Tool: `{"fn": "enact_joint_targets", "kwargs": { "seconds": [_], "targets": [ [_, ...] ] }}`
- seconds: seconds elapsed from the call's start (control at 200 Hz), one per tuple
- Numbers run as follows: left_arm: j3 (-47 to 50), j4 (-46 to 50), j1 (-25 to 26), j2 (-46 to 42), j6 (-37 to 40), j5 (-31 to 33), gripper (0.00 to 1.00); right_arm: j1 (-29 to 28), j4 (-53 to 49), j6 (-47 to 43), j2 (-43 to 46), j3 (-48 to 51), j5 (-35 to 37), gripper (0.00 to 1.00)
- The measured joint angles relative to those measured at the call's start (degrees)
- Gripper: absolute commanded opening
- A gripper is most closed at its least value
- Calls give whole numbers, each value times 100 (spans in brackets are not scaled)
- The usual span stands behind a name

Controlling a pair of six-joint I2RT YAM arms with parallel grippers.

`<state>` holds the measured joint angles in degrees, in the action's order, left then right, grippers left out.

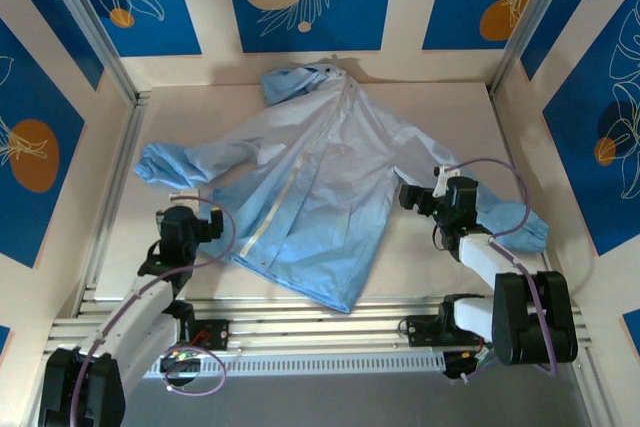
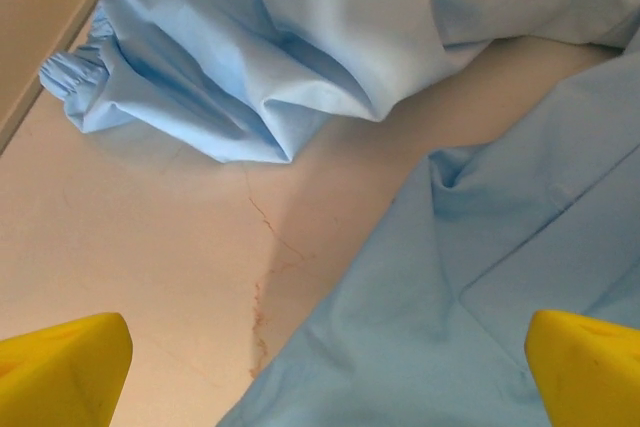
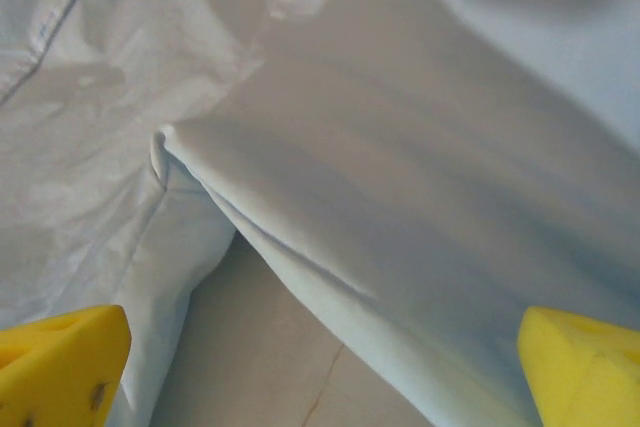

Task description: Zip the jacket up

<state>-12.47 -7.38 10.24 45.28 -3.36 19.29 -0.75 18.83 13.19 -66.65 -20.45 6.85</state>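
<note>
Beige table (image 1: 440, 117) holds the jacket (image 1: 320, 177) laid flat, zipper strip (image 1: 280, 192) exposed for zipping; left gripper (image 2: 320, 387) at nine o'clock, right gripper (image 3: 320, 377) at three, both spread, empty

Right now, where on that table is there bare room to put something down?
The jacket crowds the middle. Bare table lies in the far corners either side of its hood, and by the left fingers, between sleeve and body.

The light-blue hooded jacket (image 1: 320, 177) lies spread flat, sleeves out, its pale front zipper strip running diagonally.
</note>
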Motion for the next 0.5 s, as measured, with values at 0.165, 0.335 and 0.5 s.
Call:
{"fn": "enact_joint_targets", "kwargs": {
  "seconds": [0.165,0.335,0.5],
  "targets": [
    [55,-831,0,393,269,120,100,20,616,-66,-13,50,-46,99],
    [151,-1827,-7,990,424,195,100,52,1169,-151,-168,186,-107,99],
    [203,-2662,-35,1617,514,227,100,76,1506,-243,-293,232,-107,99]
  ]
}}
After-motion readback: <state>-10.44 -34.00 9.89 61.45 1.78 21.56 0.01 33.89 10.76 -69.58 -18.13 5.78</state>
